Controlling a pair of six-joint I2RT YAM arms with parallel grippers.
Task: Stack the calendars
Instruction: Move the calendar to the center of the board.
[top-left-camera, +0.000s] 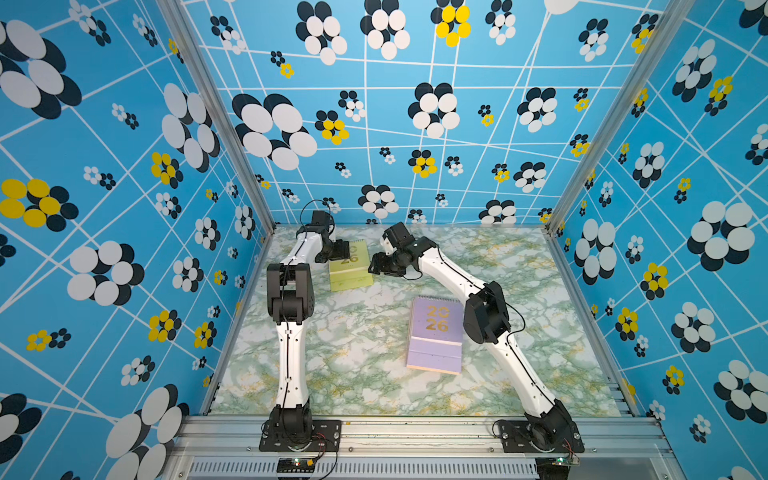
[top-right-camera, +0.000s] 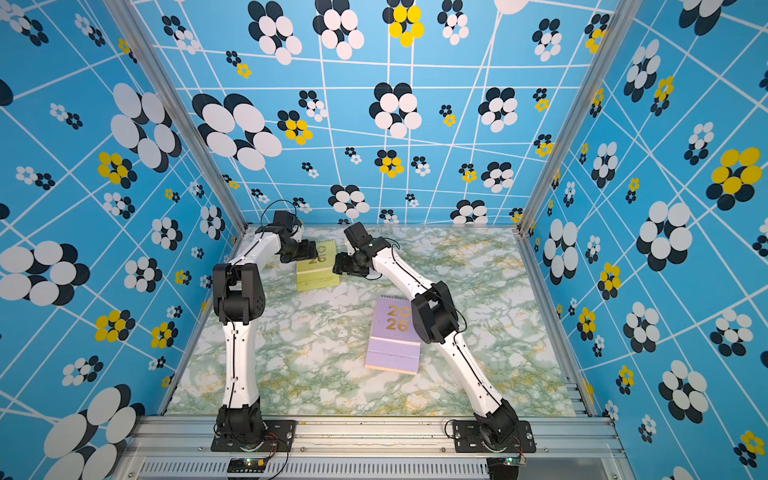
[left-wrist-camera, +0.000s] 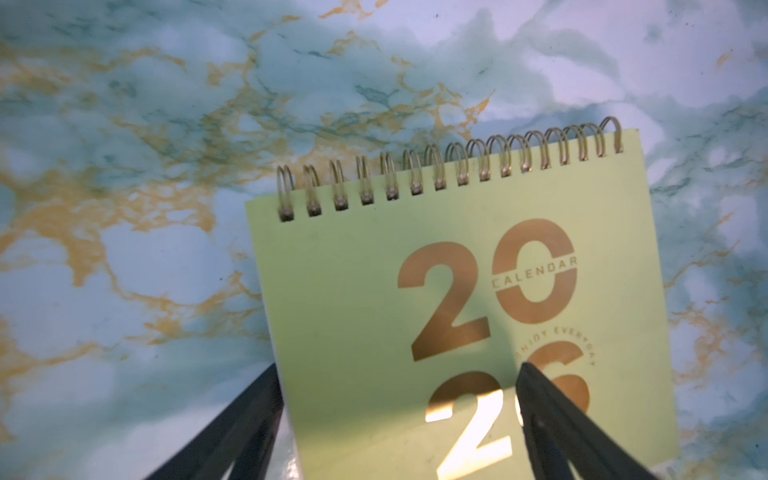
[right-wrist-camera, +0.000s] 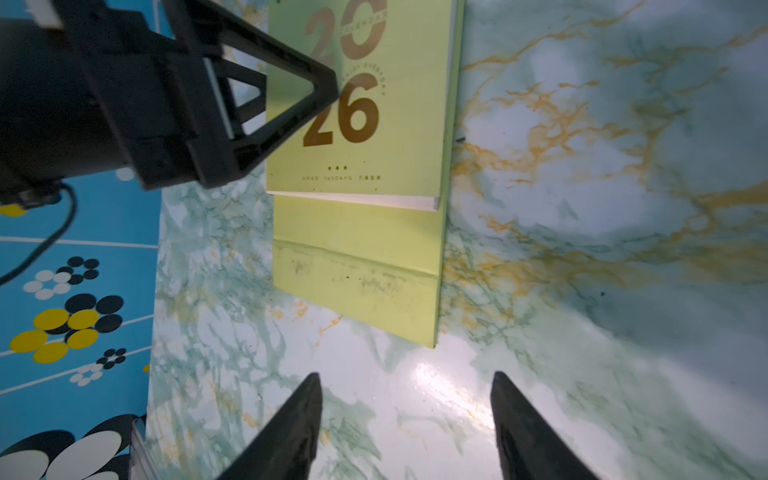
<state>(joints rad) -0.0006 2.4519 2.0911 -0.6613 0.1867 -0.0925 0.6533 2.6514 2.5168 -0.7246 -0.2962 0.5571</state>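
A yellow-green calendar (top-left-camera: 352, 270) (top-right-camera: 318, 272) with gold "2026" lies flat at the far left of the marble table. My left gripper (top-left-camera: 345, 249) (left-wrist-camera: 399, 365) is open at the calendar's left side. One finger (left-wrist-camera: 249, 419) is beside the calendar's edge and the other (right-wrist-camera: 320, 83) is over the cover (left-wrist-camera: 457, 249). My right gripper (top-left-camera: 375, 268) (right-wrist-camera: 406, 374) stands open over bare table just right of this calendar (right-wrist-camera: 357, 249), with nothing between its fingers. A lilac calendar (top-left-camera: 435, 334) (top-right-camera: 395, 332) lies mid-table, a peach edge (top-left-camera: 432, 369) showing under it.
Blue flower-patterned walls (top-left-camera: 124, 208) enclose the table on three sides; the left wall (right-wrist-camera: 79, 291) is close to the yellow-green calendar. An aluminium rail (top-left-camera: 415, 432) with both arm bases runs along the front. My right arm's elbow (top-left-camera: 486, 311) hangs beside the lilac calendar.
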